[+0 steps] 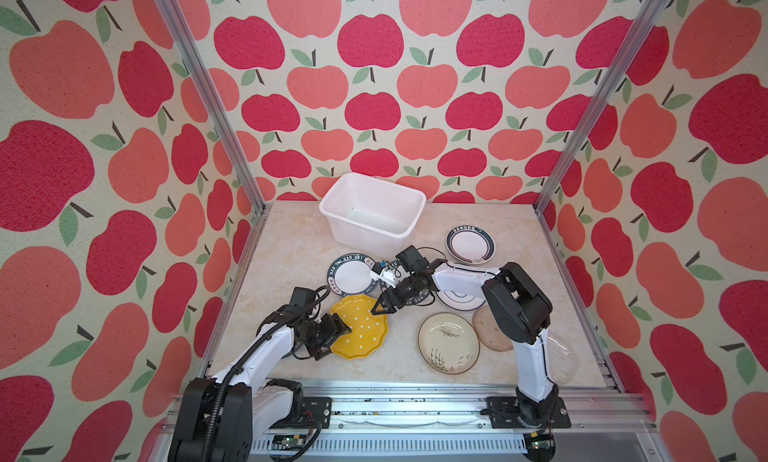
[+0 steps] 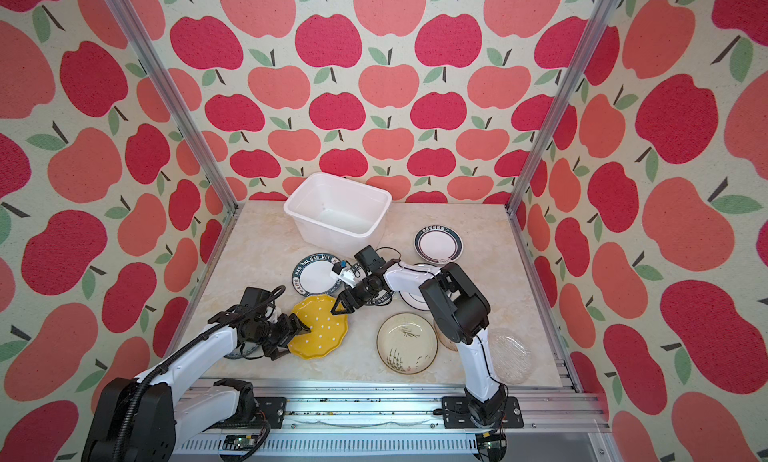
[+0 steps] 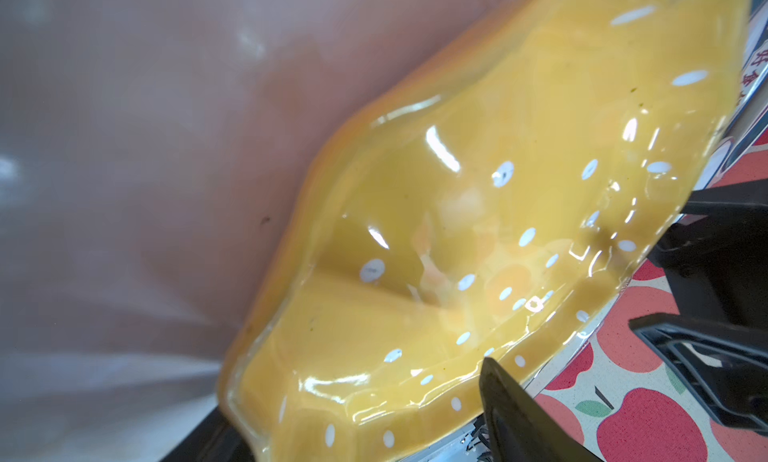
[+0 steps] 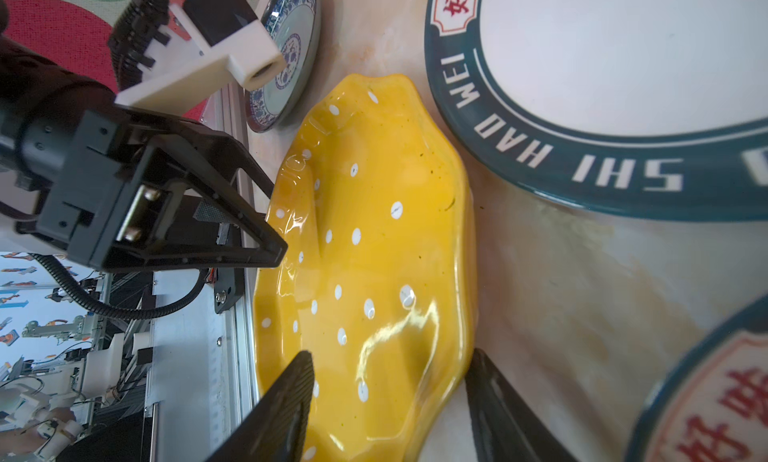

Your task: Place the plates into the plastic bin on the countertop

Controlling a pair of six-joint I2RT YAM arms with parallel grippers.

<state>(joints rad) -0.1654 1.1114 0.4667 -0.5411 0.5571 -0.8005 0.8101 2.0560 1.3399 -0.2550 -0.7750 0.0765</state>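
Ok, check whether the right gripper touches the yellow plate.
Cannot tell. Right wrist view: the right gripper straddles the rim of the yellow plate; neither contact nor gap is plain.

We see wall panels [image 1: 374,86] on three sides, printed with large red and coral apples with green leaves on a cream ground. In both top views, two aluminium posts [image 1: 208,94] rise at the back corners where the panels meet. Along the front runs a silver aluminium rail [image 1: 415,412]. Below it is a white slotted cable duct [image 1: 415,444] with a small green circuit board [image 1: 286,441] at one end. The right wrist view shows a room beyond [image 4: 54,356] with white equipment, too small to make out.
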